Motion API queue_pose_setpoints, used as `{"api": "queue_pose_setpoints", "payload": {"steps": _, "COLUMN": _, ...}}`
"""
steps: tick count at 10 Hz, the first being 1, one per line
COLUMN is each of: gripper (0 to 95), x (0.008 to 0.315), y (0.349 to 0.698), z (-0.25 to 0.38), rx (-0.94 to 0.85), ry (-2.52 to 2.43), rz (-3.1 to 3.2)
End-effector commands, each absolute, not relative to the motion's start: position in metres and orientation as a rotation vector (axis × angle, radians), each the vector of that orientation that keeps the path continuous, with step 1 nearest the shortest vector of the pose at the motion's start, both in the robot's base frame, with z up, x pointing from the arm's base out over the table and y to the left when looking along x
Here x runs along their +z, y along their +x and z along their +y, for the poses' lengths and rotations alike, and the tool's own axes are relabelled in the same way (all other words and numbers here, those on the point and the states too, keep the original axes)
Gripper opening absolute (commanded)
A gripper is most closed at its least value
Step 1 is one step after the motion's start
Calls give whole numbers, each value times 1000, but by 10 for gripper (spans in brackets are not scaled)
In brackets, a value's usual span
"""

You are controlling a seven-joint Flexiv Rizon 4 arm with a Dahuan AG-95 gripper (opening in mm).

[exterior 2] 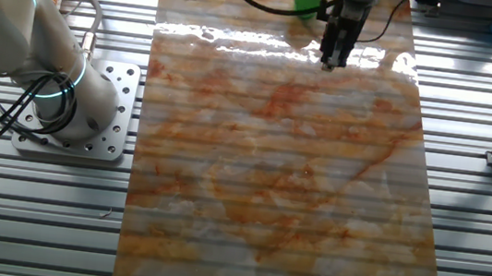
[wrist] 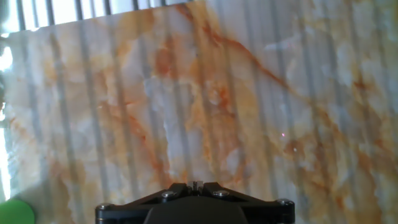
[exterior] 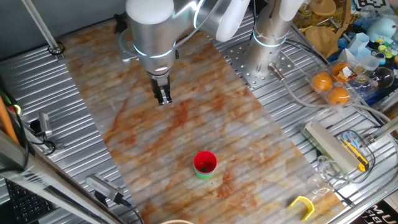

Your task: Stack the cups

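Gripper (exterior: 163, 98) hung over the marble-pattern mat (exterior: 186, 130), fingers pressed together w/ nothing between them; in the hand view the two fingertips met at the bottom centre of the frame, no gap. In one fixed view the gripper sat toward the far part of the mat, pointing straight down, apart from the surface as far as could be told. Cups: red cup (exterior: 205, 162) sat nested inside the green cup (exterior: 204, 173), upright on the mat's near part, well apart from the gripper; only a green band showed below the red rim. Blue cup wasn't distinguishable in that stack, couldn't tell if it was inside. In the other fixed view the same stack showed at the top edge, red over green, just beside the gripper's left and partly hidden by it + cables. Hand view caught a sliver of green at bottom-left corner, prob. the green cup, too little to be sure. Off the mat, on the ribbed metal table (exterior: 93, 130): robot base (exterior: 273, 37) on its bolted plate, two oranges (exterior: 329, 87) in a clear tray, a yellow-handled tool (exterior: 354, 149), a yellow bracket (exterior: 303, 206), clear plastic cups (exterior: 323, 174) nr the right edge.
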State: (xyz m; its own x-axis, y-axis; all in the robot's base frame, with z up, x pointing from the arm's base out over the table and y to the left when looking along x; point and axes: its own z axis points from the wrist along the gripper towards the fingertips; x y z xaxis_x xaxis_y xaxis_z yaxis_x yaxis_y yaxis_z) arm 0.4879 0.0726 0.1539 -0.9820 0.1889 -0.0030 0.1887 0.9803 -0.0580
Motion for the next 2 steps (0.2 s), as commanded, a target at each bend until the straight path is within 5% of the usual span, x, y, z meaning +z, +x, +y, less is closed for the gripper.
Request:
{"api": "queue_pose_setpoints", "payload": {"steps": 1, "gripper": 0, "x": 153, "y": 485, "z": 71, "rx": 77, "ry": -296, "rz": -3127}}
{"api": "queue_pose_setpoints", "payload": {"steps": 2, "gripper": 0, "x": 153, "y": 484, "z": 71, "rx": 58, "ry": -296, "rz": -3124}}
